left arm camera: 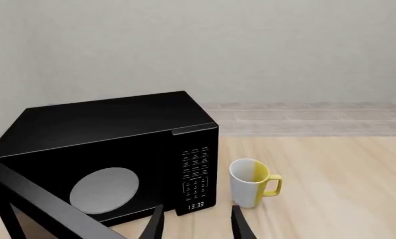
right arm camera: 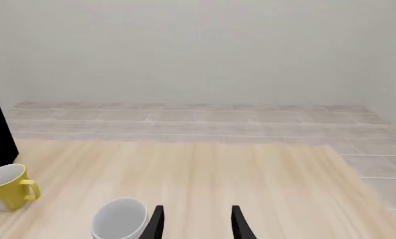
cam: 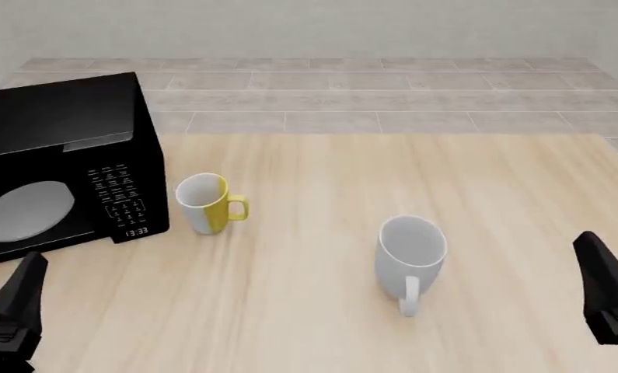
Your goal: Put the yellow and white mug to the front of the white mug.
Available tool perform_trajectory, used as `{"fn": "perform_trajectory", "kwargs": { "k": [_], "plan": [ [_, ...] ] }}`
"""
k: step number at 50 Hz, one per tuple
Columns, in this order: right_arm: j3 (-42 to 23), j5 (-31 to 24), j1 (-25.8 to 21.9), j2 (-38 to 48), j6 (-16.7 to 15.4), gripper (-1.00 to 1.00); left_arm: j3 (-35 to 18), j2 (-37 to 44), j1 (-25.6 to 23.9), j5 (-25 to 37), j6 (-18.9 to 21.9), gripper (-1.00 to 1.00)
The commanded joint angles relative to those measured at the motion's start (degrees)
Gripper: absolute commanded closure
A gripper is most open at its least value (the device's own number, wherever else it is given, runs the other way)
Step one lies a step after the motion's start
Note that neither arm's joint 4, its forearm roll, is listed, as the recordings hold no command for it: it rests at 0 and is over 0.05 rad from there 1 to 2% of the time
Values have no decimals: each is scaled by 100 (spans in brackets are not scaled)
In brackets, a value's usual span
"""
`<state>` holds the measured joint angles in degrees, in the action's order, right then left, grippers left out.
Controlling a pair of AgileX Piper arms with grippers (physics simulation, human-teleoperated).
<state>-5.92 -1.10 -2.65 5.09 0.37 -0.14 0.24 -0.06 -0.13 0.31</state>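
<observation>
The yellow and white mug (cam: pixel 207 203) stands upright on the table just right of the microwave, its yellow handle pointing right; it also shows in the left wrist view (left arm camera: pixel 251 183) and the right wrist view (right arm camera: pixel 9 185). The larger white mug (cam: pixel 410 259) stands right of centre with its handle toward the near edge, seen partly as the white mug (right arm camera: pixel 120 219) in the right wrist view. My left gripper (left arm camera: pixel 196 224) is open, well short of the small mug. My right gripper (right arm camera: pixel 194 222) is open too, beside the white mug and apart from it. Both hold nothing.
A black microwave (cam: pixel 57 167) with a round window and a clock reading 13:33 stands at the table's far left. Beyond the table's far edge is tiled floor (cam: pixel 319 93) and a pale wall. Bare wood lies between the two mugs.
</observation>
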Motion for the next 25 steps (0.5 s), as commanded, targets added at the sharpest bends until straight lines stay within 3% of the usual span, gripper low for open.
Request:
{"fn": "perform_trajectory", "kwargs": {
  "k": [1, 14, 17, 20, 24, 25],
  "plan": [
    [-925, -9, -458, 1008, -198, -100, -5, 34, -10, -18, -18, -100],
    [-2004, -254, -1178, 2067, -670, -100, 2, 83, -12, -82, -1, -100],
    [-2101, -208, -1375, 2337, -807, -100, -1, 74, -13, -73, 5, -100],
    [-2181, -126, -1484, 2579, -705, -100, -3, 67, -12, -58, -5, -100],
    [-2289, -46, -1540, 2792, -813, -100, -10, 29, -13, -21, 9, -100],
    [-2346, -61, -1596, 2825, -967, -100, -14, 28, -13, -17, 9, -100]
  ]
}}
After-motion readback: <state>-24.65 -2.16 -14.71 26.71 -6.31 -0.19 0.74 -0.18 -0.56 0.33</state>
